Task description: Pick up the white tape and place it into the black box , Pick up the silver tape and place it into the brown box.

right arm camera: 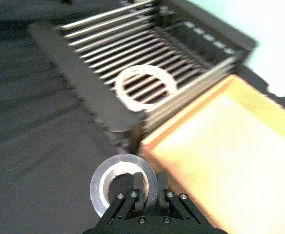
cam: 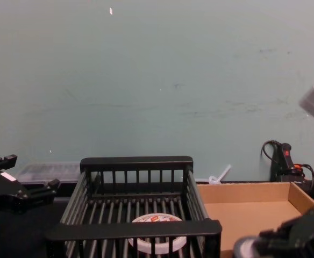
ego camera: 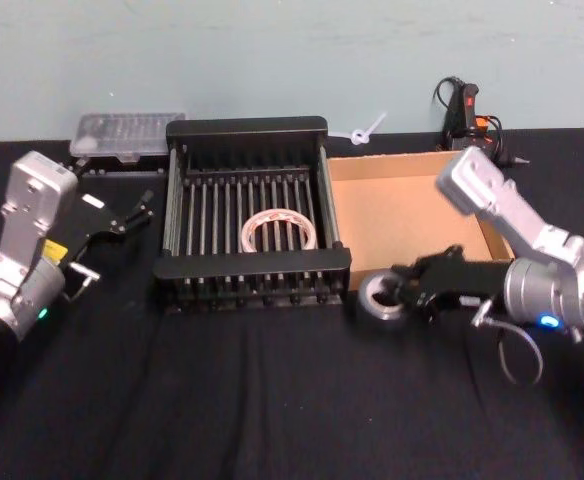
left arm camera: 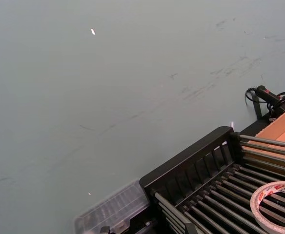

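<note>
Two-arm sorting task, second half in hand. The white tape [ego camera: 278,229] lies flat on the barred floor of the black box [ego camera: 252,265], so that placement appears done. The silver tape [ego camera: 382,300] sits at the front right corner of the black box, just outside the near left corner of the brown box [ego camera: 412,215]. Whether it rests on the black tabletop [ego camera: 272,400] or is slightly raised cannot be told.

The right gripper [ego camera: 404,290] reaches in from the right. In the right wrist view its fingers are nearly together and pinch the wall of the silver roll, one finger [right arm camera: 140,185] inside the pale core and the other outside the rim. The left gripper [ego camera: 137,212] is parked left of the black box, fingers parted and holding nothing.

Judged step: lifting and carrying the silver tape. The next move calls for raising it above the low cardboard wall, carrying it rightward over the brown box's bare floor, then letting go. The thin pinch on one wall could let the roll swing.
</note>
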Robot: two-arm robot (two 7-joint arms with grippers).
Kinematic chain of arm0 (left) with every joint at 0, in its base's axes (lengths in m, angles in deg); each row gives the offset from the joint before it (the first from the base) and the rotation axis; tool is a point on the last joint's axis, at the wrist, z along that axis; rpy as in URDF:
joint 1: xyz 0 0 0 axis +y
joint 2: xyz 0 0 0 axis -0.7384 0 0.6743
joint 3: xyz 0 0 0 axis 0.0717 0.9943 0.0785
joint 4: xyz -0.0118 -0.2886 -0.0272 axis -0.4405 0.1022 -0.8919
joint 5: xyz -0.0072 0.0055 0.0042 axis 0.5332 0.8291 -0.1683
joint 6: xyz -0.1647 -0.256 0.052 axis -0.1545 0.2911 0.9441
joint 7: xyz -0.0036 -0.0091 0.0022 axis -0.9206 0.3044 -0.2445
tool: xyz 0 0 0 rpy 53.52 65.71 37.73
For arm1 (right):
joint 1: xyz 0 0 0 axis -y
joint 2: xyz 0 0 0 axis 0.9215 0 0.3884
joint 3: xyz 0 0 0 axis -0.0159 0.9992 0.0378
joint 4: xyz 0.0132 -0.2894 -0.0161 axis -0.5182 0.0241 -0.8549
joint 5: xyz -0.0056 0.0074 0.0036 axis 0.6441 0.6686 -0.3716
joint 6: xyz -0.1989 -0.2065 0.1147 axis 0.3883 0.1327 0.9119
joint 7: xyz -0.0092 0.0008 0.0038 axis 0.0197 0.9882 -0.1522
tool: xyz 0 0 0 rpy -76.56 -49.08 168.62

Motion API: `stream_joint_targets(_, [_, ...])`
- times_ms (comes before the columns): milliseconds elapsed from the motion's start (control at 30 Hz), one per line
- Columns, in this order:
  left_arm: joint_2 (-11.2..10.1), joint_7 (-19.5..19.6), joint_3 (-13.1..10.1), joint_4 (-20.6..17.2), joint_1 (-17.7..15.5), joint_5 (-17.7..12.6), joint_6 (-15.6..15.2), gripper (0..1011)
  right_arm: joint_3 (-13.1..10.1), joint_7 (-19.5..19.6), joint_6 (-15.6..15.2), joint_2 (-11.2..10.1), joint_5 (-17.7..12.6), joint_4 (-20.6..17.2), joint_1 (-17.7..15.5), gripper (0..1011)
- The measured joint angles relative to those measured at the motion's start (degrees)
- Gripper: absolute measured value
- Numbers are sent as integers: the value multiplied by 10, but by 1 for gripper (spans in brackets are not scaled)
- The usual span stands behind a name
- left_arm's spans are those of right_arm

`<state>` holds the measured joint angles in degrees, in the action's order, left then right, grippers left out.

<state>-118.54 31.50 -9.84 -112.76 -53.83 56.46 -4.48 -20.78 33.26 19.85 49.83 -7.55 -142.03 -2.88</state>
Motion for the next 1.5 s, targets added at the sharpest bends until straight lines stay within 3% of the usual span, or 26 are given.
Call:
stream_joint_targets(267, [0,0,0,0,0,0,0,1001,-27,39,-4,31,16,45,19,170])
stream_joint_targets(367, [0,0,0,0,0,0,0,1001,-31,49,-5,42,24,62,27,170])
stream_joint_targets(600, [0,0,0,0,0,0,0,1002,-37,77,0,86,50,142,64,170])
stream_joint_targets(967, [0,0,0,0,0,0,0,1001,-39,88,12,130,77,227,108,170])
stream_joint_targets(1100, [0,0,0,0,0,0,0,1001,-43,91,17,138,81,244,114,170])
stream_joint_targets(1500, [0,0,0,0,0,0,0,1001,-42,90,16,136,81,239,113,170])
